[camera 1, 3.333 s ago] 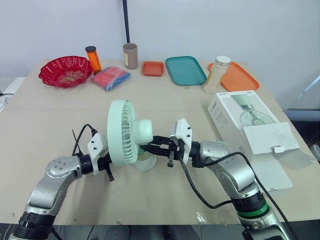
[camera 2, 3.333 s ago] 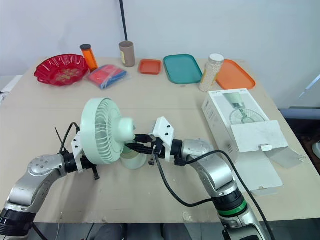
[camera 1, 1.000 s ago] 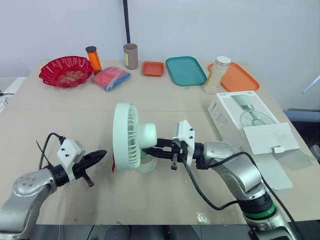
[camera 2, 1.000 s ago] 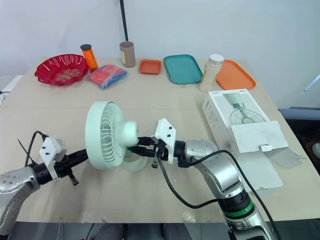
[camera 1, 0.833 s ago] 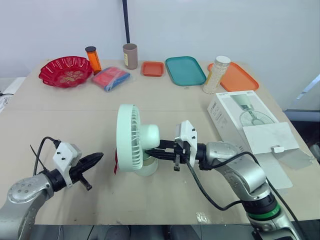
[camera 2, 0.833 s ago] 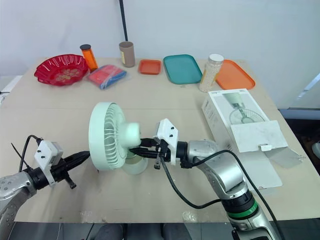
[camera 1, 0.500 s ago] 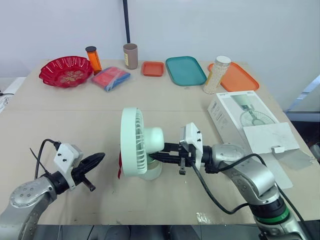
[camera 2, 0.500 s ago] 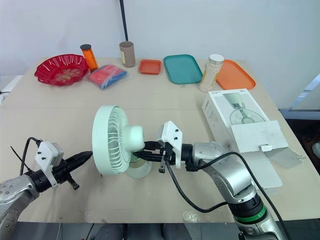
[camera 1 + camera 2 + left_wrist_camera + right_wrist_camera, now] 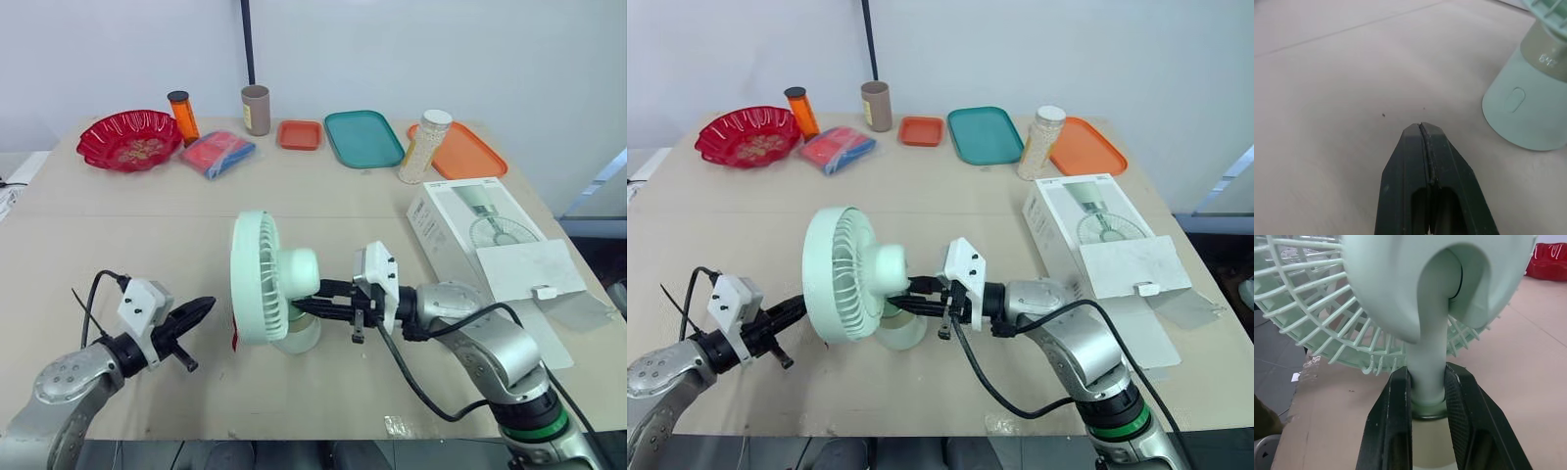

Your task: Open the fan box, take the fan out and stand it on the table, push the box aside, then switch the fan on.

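Fan (image 9: 257, 291) clamped in right gripper (image 9: 1427, 382) jaws, base half-hidden (left gripper (image 9: 1422, 128) jaws together)

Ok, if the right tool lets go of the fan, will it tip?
Possibly: the fan has a big head over a small base, so it looks top-heavy. The right tool clamps its thin neck, which seems stiff. Likely light plastic.

There is one mint-green fan (image 9: 263, 277), with one white fan box (image 9: 487, 240) to its right. Behind the fan are three trays, a small orange tray (image 9: 300, 134), a teal tray (image 9: 363, 138) and a large orange tray (image 9: 470, 152), plus one red bowl (image 9: 128, 138), one orange bottle (image 9: 182, 116), one brown cup (image 9: 256, 109), one red-and-blue packet (image 9: 217, 153) and one white-capped jar (image 9: 425, 146). Two grippers flank the fan: the left gripper (image 9: 204, 305) and the right gripper (image 9: 297, 307).
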### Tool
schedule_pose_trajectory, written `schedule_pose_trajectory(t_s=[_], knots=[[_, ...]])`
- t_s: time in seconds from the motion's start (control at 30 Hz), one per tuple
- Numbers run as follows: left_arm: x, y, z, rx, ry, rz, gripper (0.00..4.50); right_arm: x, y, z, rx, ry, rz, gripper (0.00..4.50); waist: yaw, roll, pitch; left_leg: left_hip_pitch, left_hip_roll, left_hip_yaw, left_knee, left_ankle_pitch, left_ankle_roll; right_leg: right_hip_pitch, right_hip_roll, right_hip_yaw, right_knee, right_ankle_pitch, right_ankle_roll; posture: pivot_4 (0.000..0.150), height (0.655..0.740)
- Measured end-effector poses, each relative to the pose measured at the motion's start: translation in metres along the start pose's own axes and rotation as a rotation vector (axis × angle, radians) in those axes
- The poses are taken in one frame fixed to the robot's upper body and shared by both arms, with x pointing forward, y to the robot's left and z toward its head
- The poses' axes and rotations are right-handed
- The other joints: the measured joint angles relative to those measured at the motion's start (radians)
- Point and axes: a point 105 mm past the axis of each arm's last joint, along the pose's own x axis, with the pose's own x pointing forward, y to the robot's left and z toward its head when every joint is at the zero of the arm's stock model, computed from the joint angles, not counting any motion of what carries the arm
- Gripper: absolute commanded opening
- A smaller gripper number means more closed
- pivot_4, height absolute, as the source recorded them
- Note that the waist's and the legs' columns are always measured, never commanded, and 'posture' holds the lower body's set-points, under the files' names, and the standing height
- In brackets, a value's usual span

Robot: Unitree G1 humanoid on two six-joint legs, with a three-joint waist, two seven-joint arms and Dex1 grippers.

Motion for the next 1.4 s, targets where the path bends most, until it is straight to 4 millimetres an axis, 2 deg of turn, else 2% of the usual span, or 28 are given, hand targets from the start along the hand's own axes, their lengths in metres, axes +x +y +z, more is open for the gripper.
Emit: schedule_pose_trajectory(t_s=[0.33,0.5,0.6,0.8,0.97,1.2,1.4], knots=[[0.013,0.012,0.014,0.05,-0.028,-0.023,0.04,0.008,-0.018,0.005,-0.043,-0.062,-0.079,0.58,-0.001,0.0,0.0,0.0,0.0,0.0,0.0,0.0,0.0,0.0,0.0,0.0,0.0,0.0,0.0,0.15,0.74],[0.016,0.014,0.012,0.046,-0.021,-0.041,0.04,0.011,-0.026,0.004,-0.052,-0.085,-0.109,0.58,0.0,0.0,0.0,0.0,0.0,0.0,0.0,0.0,0.0,0.0,0.0,0.0,0.0,0.0,0.0,0.15,0.74],[0.018,0.017,0.012,0.051,-0.017,-0.042,0.04,0.011,-0.037,-0.001,-0.061,-0.076,-0.134,0.58,-0.001,0.0,0.0,0.0,0.0,0.0,0.0,0.0,0.0,0.0,0.0,0.0,0.0,0.0,0.0,0.15,0.74],[0.021,0.018,0.021,0.081,-0.041,-0.048,0.04,0.013,-0.053,0.002,-0.092,-0.08,-0.133,0.58,0.0,0.0,0.0,0.0,0.0,0.0,0.0,0.0,0.0,0.0,0.0,0.0,0.0,0.0,0.0,0.15,0.74],[0.022,0.02,0.019,0.084,-0.035,-0.044,0.04,0.006,-0.067,0.007,-0.103,-0.068,-0.131,0.58,-0.001,0.0,0.0,0.0,0.0,0.0,0.0,0.0,0.0,-0.001,0.0,0.0,0.0,0.0,0.0,0.15,0.74],[0.023,0.019,0.018,0.086,-0.034,-0.041,0.04,-0.008,-0.075,-0.003,-0.098,-0.039,-0.1,0.58,-0.001,0.0,0.0,0.0,0.0,0.0,0.0,0.0,0.0,0.0,0.0,0.0,0.0,0.0,-0.001,0.15,0.74],[0.023,0.018,0.02,0.094,-0.039,-0.044,0.04,-0.006,-0.08,-0.004,-0.098,-0.06,-0.092,0.58,-0.001,0.0,0.0,0.0,0.0,0.0,0.0,0.0,0.0,0.0,0.0,0.0,0.0,0.0,-0.001,0.15,0.74]])
